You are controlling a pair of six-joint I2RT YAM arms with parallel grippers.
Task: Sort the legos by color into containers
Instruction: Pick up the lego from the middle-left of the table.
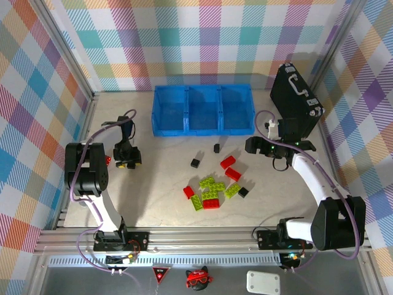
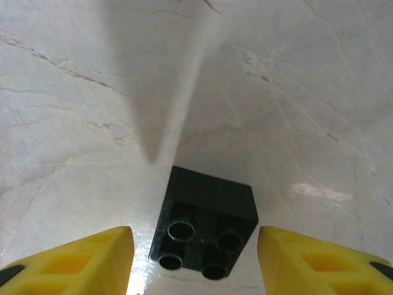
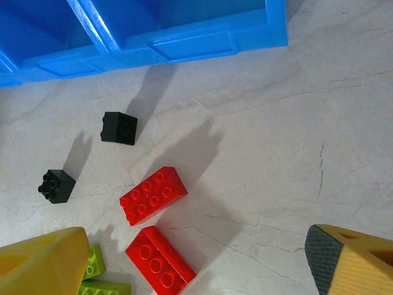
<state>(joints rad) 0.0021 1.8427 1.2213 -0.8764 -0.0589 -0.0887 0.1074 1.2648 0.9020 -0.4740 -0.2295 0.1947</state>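
Note:
Red, lime green and black legos lie in a loose cluster [image 1: 212, 193] at mid-table, in front of the blue containers [image 1: 202, 129]. My left gripper [image 1: 127, 162] is down at the table's left. In its wrist view a black lego [image 2: 206, 224] sits upright between the yellow fingers [image 2: 92, 261], with a gap on each side, so the left gripper [image 2: 195, 258] is open. My right gripper [image 1: 252, 146] hangs open to the right of the cluster and holds nothing. Below the right gripper [image 3: 196, 246] lie two red legos [image 3: 153, 195], two black legos [image 3: 120, 128] and green legos [image 3: 92, 261].
A black hard case [image 1: 296, 92] with a silver handle leans at the back right, close behind the right arm. The blue containers' front wall [image 3: 184, 43] runs along the top of the right wrist view. Checked walls close in the table on three sides.

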